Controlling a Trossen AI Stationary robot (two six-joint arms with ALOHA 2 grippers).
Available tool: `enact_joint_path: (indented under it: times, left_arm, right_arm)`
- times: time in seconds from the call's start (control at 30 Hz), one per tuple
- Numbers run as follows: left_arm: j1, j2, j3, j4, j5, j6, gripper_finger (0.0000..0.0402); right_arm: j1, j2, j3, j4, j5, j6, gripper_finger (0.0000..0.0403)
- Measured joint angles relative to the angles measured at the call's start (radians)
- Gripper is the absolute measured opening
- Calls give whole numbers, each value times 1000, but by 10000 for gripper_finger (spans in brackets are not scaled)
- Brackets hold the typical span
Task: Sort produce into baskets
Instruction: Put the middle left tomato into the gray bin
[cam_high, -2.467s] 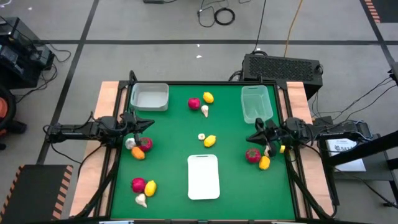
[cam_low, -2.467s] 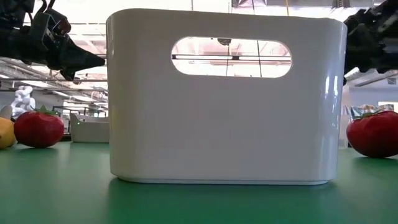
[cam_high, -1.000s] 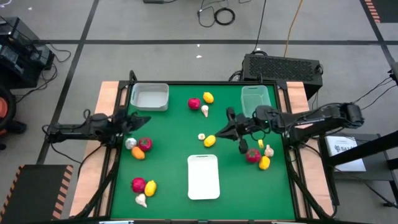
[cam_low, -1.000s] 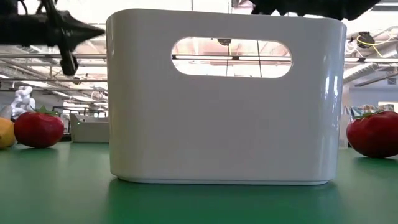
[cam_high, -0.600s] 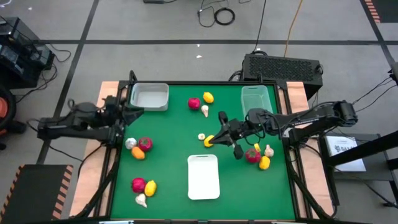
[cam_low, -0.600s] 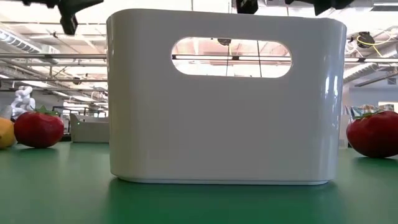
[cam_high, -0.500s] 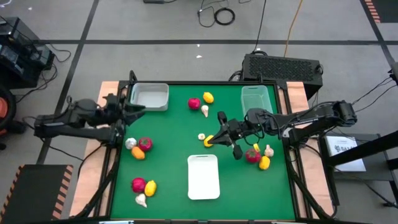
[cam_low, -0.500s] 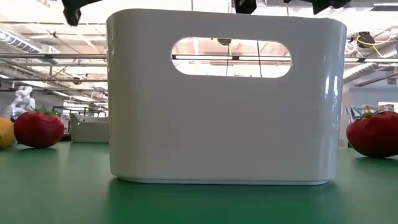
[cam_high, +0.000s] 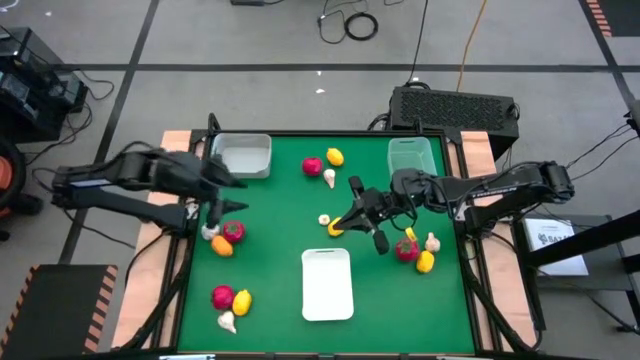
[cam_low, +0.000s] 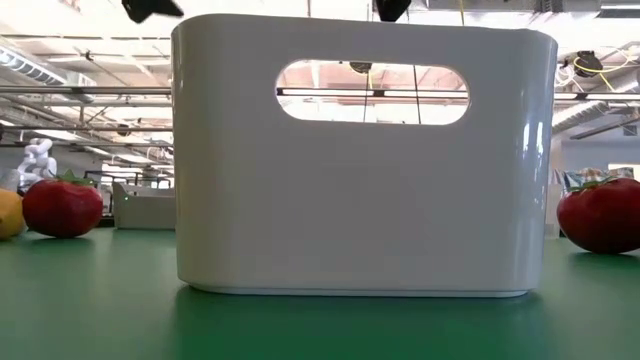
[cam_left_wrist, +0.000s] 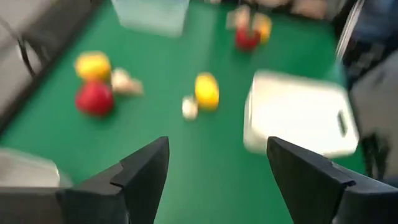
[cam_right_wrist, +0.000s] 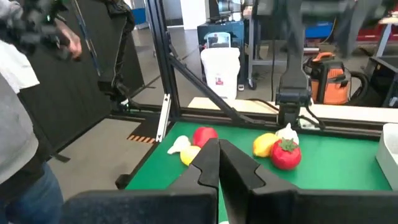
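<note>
the left gripper (cam_high: 222, 193), jaws wide, hovers near the whitish-grey basket (cam_high: 241, 156), apparently starting a pick, while the closed, empty right gripper (cam_high: 347, 218) must open around the yellow lemon (cam_high: 336, 227).

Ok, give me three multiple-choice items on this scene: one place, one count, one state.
1. The whitish-grey tub sits: A) on the left arm's side B) on the right arm's side C) mid-mat.
2. Red pieces on the mat: A) two B) four C) seven.
3. The right claw is: A) wide open B) shut C) gripping a red piece.
Key: 1A, it lies by the left arm; 2B, four show from above; 3B, its fingers meet with nothing between.
</note>
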Motion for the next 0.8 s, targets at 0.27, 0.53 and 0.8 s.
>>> enact_joint_path:
  times: [0.27, 0.53, 0.8]
  left_arm:
    - [0, 157, -3, -206, 54, -7, 279]
    - [-4, 226, -90, -283, 54, -61, 279]
    - [-41, 230, -228, -250, 27, -117, 279]
  right_arm:
    - [0, 0, 0, -43, 0, 0, 0]
    - [0, 0, 0, -82, 10, 0, 0]
    - [0, 0, -1, -108, 57, 0, 0]
